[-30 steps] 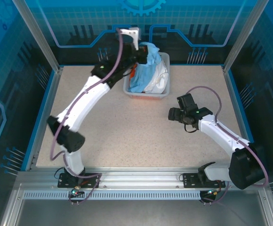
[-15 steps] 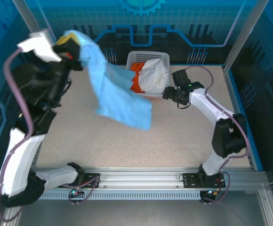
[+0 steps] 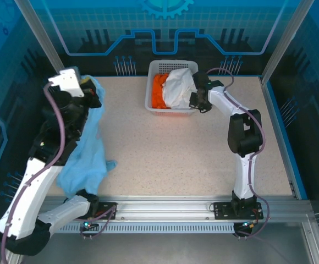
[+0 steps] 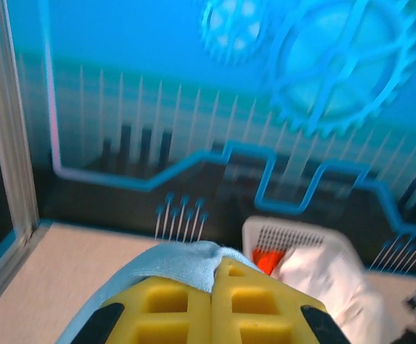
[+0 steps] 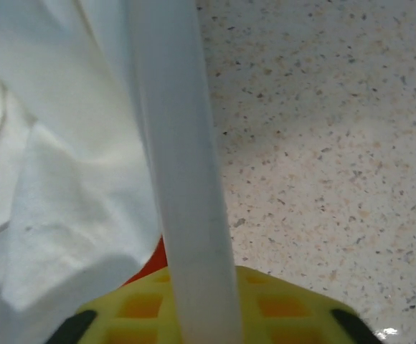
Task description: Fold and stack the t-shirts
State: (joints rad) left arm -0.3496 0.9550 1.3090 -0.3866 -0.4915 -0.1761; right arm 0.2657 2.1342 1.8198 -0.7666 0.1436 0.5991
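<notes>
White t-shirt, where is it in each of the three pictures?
Top external: the white t-shirt lies in the right half of the white basket, at the table's far edge.
Left wrist: lower right, bulging out of the basket.
Right wrist: left side, beside the basket's rim.
Shared landmark: the white basket.

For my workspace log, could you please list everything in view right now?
table: one, speckled beige, under everything
basket: one, white, table's far middle
orange t-shirt: one, orange, basket's left half
white t-shirt: one, white, basket's right half
light blue t-shirt: one, light blue, draped at table's left
left gripper: one, yellow-fingered, shut on the light blue t-shirt
right gripper: one, yellow-fingered, shut on the basket's right rim
</notes>
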